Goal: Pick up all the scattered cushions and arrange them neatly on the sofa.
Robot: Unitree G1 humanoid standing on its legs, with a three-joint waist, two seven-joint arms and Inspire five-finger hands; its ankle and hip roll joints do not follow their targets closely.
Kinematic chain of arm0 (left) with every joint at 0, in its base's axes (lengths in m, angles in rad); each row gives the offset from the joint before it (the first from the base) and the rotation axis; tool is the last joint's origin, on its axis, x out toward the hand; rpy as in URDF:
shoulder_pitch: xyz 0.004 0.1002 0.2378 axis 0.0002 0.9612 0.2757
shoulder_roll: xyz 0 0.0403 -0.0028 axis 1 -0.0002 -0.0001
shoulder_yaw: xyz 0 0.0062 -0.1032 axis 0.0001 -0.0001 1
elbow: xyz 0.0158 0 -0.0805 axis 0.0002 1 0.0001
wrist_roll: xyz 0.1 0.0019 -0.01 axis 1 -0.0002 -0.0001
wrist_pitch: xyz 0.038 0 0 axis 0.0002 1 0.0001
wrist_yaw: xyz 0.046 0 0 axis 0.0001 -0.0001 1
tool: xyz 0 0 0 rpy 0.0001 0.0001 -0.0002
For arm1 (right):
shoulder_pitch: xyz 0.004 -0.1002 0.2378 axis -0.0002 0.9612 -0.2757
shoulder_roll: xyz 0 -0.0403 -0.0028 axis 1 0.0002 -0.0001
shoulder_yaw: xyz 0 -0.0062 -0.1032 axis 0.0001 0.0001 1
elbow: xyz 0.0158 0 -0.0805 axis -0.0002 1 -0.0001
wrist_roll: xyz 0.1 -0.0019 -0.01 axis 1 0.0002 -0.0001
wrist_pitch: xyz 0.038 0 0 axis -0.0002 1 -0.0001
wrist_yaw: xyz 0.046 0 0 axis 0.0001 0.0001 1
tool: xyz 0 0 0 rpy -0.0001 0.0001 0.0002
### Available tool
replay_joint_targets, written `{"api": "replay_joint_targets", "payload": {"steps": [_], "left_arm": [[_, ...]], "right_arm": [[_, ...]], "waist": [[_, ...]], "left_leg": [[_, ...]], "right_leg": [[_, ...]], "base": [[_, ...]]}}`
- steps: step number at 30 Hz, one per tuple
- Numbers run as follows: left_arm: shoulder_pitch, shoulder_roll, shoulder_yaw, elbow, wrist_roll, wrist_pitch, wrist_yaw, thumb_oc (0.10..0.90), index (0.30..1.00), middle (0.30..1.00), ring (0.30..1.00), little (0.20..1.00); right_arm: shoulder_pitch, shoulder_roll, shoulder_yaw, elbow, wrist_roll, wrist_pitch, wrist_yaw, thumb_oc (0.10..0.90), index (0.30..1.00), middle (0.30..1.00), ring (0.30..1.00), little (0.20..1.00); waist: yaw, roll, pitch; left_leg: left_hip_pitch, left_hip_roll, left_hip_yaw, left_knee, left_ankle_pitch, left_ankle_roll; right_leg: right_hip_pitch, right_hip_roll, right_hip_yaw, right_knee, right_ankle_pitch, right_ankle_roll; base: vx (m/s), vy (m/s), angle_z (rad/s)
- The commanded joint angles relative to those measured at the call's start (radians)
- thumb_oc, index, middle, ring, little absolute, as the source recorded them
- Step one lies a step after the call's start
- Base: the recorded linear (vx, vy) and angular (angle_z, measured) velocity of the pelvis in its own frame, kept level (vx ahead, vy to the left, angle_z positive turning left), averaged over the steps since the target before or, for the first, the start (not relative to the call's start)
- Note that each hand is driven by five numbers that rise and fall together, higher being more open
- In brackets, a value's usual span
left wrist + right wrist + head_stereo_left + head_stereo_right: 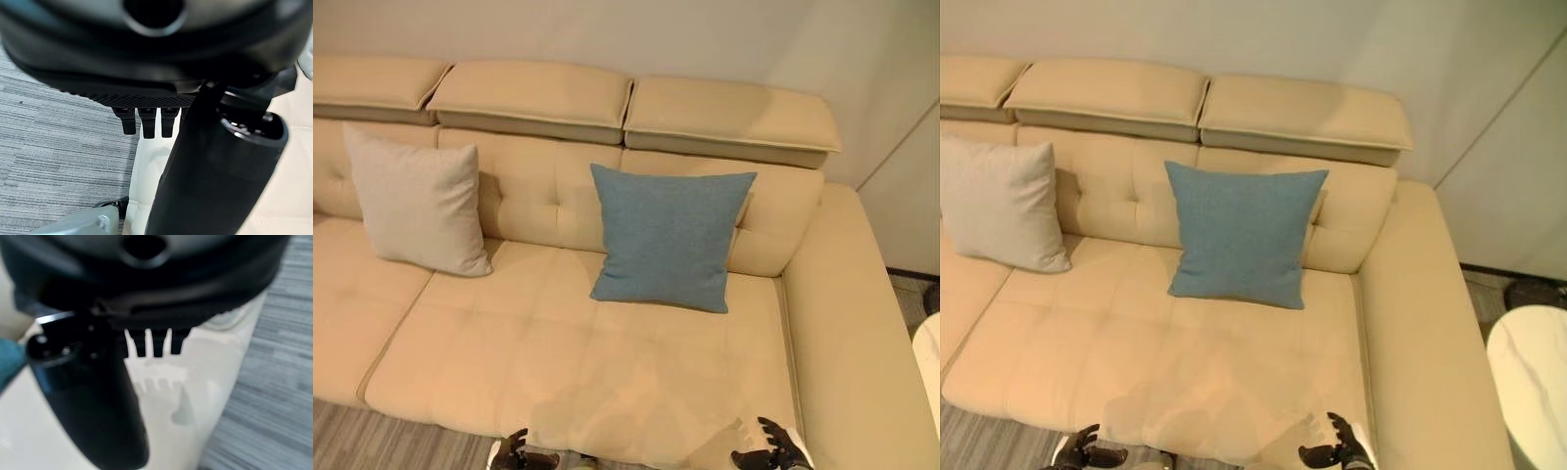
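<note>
Cushions stand upright against the sofa (607, 382) backrest: a blue cushion (668, 236) toward the armrest end, a grey cushion (418, 202) well apart toward the other end. The left hand (516, 451) and right hand (771, 446) hang relaxed and empty at the seat's front edge.

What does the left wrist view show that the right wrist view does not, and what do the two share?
Left wrist view, not the right: the left hand, fingers straight and holding nothing. Right wrist view, not the left: the right hand, likewise empty, and an edge of the blue cushion past its thumb. Both: the beige sofa and the grey striped carpet next to it.
</note>
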Motion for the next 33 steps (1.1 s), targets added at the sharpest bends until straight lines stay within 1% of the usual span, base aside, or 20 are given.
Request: {"api": "replay_joint_targets", "payload": {"steps": [1, 4, 7, 9, 12, 15, 17, 18, 19, 21, 22, 23, 24, 25, 26, 27, 28, 29, 31, 33], "left_arm": [[-0.001, -0.002, -0.005, -0.007, 0.033, -0.024, 0.01, 0.8, 0.9, 0.9, 0.9, 0.9], [-0.002, -0.006, -0.029, -0.007, 0.046, -0.02, 0.008, 0.8, 0.9, 0.9, 0.9, 0.9], [-0.009, -0.011, -0.049, -0.008, 0.069, -0.017, 0.004, 0.8, 0.9, 0.9, 0.9, 0.9], [-0.012, -0.009, -0.053, -0.008, 0.073, -0.017, 0.003, 0.8, 0.9, 0.9, 0.9, 0.9], [-0.023, 0.003, -0.061, 0.011, 0.092, -0.015, -0.001, 0.8, 0.9, 0.9, 0.9, 0.9], [-0.028, 0.008, -0.044, 0.029, 0.084, -0.015, 0.009, 0.8, 0.9, 0.9, 0.9, 0.9], [-0.023, 0.013, -0.033, 0.047, 0.091, -0.01, 0.012, 0.8, 0.9, 0.9, 0.9, 0.9], [-0.026, 0.026, -0.039, 0.056, 0.103, -0.006, 0.007, 0.8, 0.9, 0.9, 0.9, 0.9], [-0.026, 0.026, -0.039, 0.056, 0.103, -0.006, 0.007, 0.8, 0.9, 0.9, 0.9, 0.9], [-0.039, 0.058, -0.035, 0.066, 0.108, -0.002, -0.016, 0.8, 0.9, 0.9, 0.9, 0.9], [-0.039, 0.058, -0.035, 0.066, 0.108, -0.002, -0.016, 0.8, 0.9, 0.9, 0.9, 0.9], [-0.043, 0.069, -0.034, 0.065, 0.109, 0.0, -0.02, 0.8, 0.9, 0.9, 0.9, 0.9], [-0.043, 0.069, -0.034, 0.065, 0.109, 0.0, -0.02, 0.8, 0.9, 0.9, 0.9, 0.9], [-0.048, 0.073, -0.035, 0.066, 0.11, 0.005, -0.023, 0.8, 0.9, 0.9, 0.9, 0.9], [-0.052, 0.084, -0.033, 0.069, 0.118, 0.009, -0.027, 0.8, 0.9, 0.9, 0.9, 0.9], [-0.053, 0.089, -0.032, 0.071, 0.122, 0.01, -0.025, 0.8, 0.9, 0.9, 0.9, 0.9], [-0.046, 0.09, -0.031, 0.069, 0.122, 0.014, -0.022, 0.8, 0.9, 0.9, 0.9, 0.9], [-0.046, 0.09, -0.033, 0.074, 0.126, 0.017, -0.018, 0.8, 0.9, 0.9, 0.9, 0.9], [-0.039, 0.088, -0.035, 0.079, 0.131, 0.018, -0.019, 0.8, 0.9, 0.9, 0.9, 0.9], [-0.04, 0.1, -0.017, 0.097, 0.12, 0.023, -0.036, 0.8, 0.9, 0.9, 0.9, 0.9]], "right_arm": [[-0.036, -0.026, -0.029, -0.007, 0.018, -0.034, -0.041, 0.8, 0.9, 0.9, 0.9, 0.9], [-0.043, -0.019, -0.035, 0.032, 0.029, -0.029, -0.038, 0.8, 0.9, 0.9, 0.9, 0.9], [-0.058, -0.005, -0.033, 0.087, 0.033, -0.02, -0.033, 0.8, 0.9, 0.9, 0.9, 0.9], [-0.067, -0.001, -0.031, 0.103, 0.031, -0.017, -0.034, 0.8, 0.9, 0.9, 0.9, 0.9], [-0.089, 0.024, -0.013, 0.148, 0.019, 0.001, -0.03, 0.8, 0.9, 0.9, 0.9, 0.9], [-0.11, 0.036, -0.005, 0.161, -0.002, 0.014, -0.039, 0.8, 0.9, 0.9, 0.9, 0.9], [-0.113, 0.043, 0.0, 0.163, -0.013, 0.021, -0.038, 0.8, 0.9, 0.9, 0.9, 0.9], [-0.162, 0.014, -0.009, 0.194, -0.002, 0.046, -0.018, 0.8, 0.9, 0.9, 0.9, 0.9], [-0.162, 0.014, -0.009, 0.194, -0.002, 0.046, -0.018, 0.8, 0.9, 0.9, 0.9, 0.9], [-0.195, -0.028, -0.02, 0.217, 0.021, 0.05, -0.001, 0.8, 0.9, 0.9, 0.9, 0.9], [-0.195, -0.028, -0.02, 0.217, 0.021, 0.05, -0.001, 0.8, 0.9, 0.9, 0.9, 0.9], [-0.198, -0.038, -0.033, 0.234, 0.035, 0.05, 0.008, 0.8, 0.9, 0.9, 0.9, 0.9], [-0.198, -0.038, -0.033, 0.234, 0.035, 0.05, 0.008, 0.8, 0.9, 0.9, 0.9, 0.9], [-0.2, -0.039, -0.042, 0.243, 0.052, 0.051, 0.012, 0.8, 0.9, 0.9, 0.9, 0.9], [-0.196, -0.034, -0.051, 0.249, 0.067, 0.047, 0.017, 0.8, 0.9, 0.9, 0.9, 0.9], [-0.193, -0.03, -0.05, 0.245, 0.071, 0.048, 0.021, 0.8, 0.9, 0.9, 0.9, 0.9], [-0.193, -0.023, -0.044, 0.241, 0.064, 0.054, 0.022, 0.8, 0.9, 0.9, 0.9, 0.9], [-0.195, -0.017, -0.039, 0.243, 0.061, 0.055, 0.016, 0.8, 0.9, 0.9, 0.9, 0.9], [-0.194, -0.014, -0.037, 0.246, 0.058, 0.055, 0.018, 0.8, 0.9, 0.9, 0.9, 0.9], [-0.206, -0.027, -0.033, 0.249, 0.056, 0.061, 0.025, 0.8, 0.9, 0.9, 0.9, 0.9]], "waist": [[-0.028, -0.008, -0.028], [-0.047, 0.004, -0.043], [-0.058, 0.018, -0.043], [-0.056, 0.018, -0.042], [-0.044, -0.003, -0.029], [-0.029, -0.017, -0.014], [-0.021, -0.027, -0.005], [-0.014, -0.033, 0.006], [-0.014, -0.033, 0.006], [0.004, -0.037, 0.024], [0.004, -0.037, 0.024], [0.019, -0.031, 0.02], [0.018, -0.031, 0.019], [0.027, -0.028, 0.014], [0.041, -0.032, -0.013], [0.053, -0.039, -0.029], [0.065, -0.051, -0.03], [0.071, -0.06, -0.046], [0.074, -0.062, -0.059], [0.073, -0.059, -0.084]], "left_leg": [[0.143, 0.029, 0.025, 0.175, -0.152, 0.014], [0.23, 0.054, 0.012, 0.165, -0.147, 0.001], [0.291, 0.05, 0.02, 0.054, -0.19, -0.001], [0.3, 0.043, 0.019, 0.019, -0.194, 0.0], [0.296, -0.001, 0.006, -0.056, -0.227, 0.033], [0.281, -0.038, 0.001, -0.097, -0.216, 0.055], [0.279, -0.047, 0.008, -0.113, -0.205, 0.065], [0.271, -0.049, 0.005, -0.107, -0.2, 0.07], [0.271, -0.049, 0.005, -0.107, -0.2, 0.07], [0.221, -0.055, -0.013, -0.082, -0.18, 0.086], [0.221, -0.055, -0.013, -0.082, -0.18, 0.086], [0.203, -0.056, -0.022, -0.08, -0.163, 0.092], [0.203, -0.057, -0.022, -0.08, -0.162, 0.092], [0.196, -0.056, -0.029, -0.081, -0.154, 0.094], [0.179, -0.057, -0.033, -0.082, -0.149, 0.092], [0.162, -0.058, -0.023, -0.076, -0.148, 0.088], [0.161, -0.06, -0.005, -0.075, -0.148, 0.085], [0.149, -0.06, 0.002, -0.072, -0.143, 0.085], [0.153, -0.059, 0.01, -0.079, -0.144, 0.085], [0.168, -0.057, 0.026, -0.103, -0.138, 0.087]], "right_leg": [[0.005, 0.014, -0.002, 0.012, -0.108, 0.097], [-0.006, 0.016, -0.023, 0.016, -0.095, 0.105], [-0.016, 0.016, -0.036, 0.022, -0.075, 0.12], [-0.022, 0.012, -0.035, 0.023, -0.067, 0.128], [-0.062, -0.019, -0.034, 0.031, -0.023, 0.159], [-0.105, -0.038, -0.029, 0.032, 0.008, 0.193], [-0.122, -0.05, -0.029, 0.041, 0.021, 0.213], [-0.135, -0.061, -0.029, 0.058, 0.035, 0.225], [-0.135, -0.061, -0.029, 0.058, 0.035, 0.225], [-0.136, -0.058, 0.012, 0.151, -0.025, 0.22], [-0.136, -0.058, 0.012, 0.151, -0.025, 0.22], [-0.099, -0.045, 0.018, 0.22, -0.082, 0.199], [-0.099, -0.045, 0.018, 0.22, -0.082, 0.199], [-0.073, -0.034, 0.027, 0.268, -0.109, 0.191], [-0.013, -0.029, 0.026, 0.263, -0.153, 0.186], [0.026, -0.036, 0.016, 0.235, -0.161, 0.184], [0.032, -0.045, -0.004, 0.214, -0.143, 0.18], [0.051, -0.045, -0.014, 0.175, -0.145, 0.182], [0.057, -0.045, -0.012, 0.154, -0.145, 0.183], [0.067, -0.032, 0.01, 0.11, -0.14, 0.181]], "base": [[-0.03, 0.073, 0.18], [-0.04, 0.125, 0.26], [-0.06, 0.181, 0.41], [-0.07, 0.175, 0.14], [-0.15, 0.229, 0.07], [-0.16, 0.222, -0.17], [-0.15, 0.17, -0.37], [-0.11, 0.081, -0.36], [-0.24, 0.097, -0.27], [-0.25, 0.095, 0.0], [-0.2, 0.083, 0.06], [-0.12, 0.055, 0.14], [-0.18, 0.081, 0.22], [-0.11, 0.018, 0.4], [-0.13, 0.005, 0.32], [-0.11, -0.044, 0.23], [-0.08, -0.067, 0.19], [-0.05, -0.059, -0.04], [0.0, -0.024, -0.3], [0.0, 0.006, -0.33]]}}
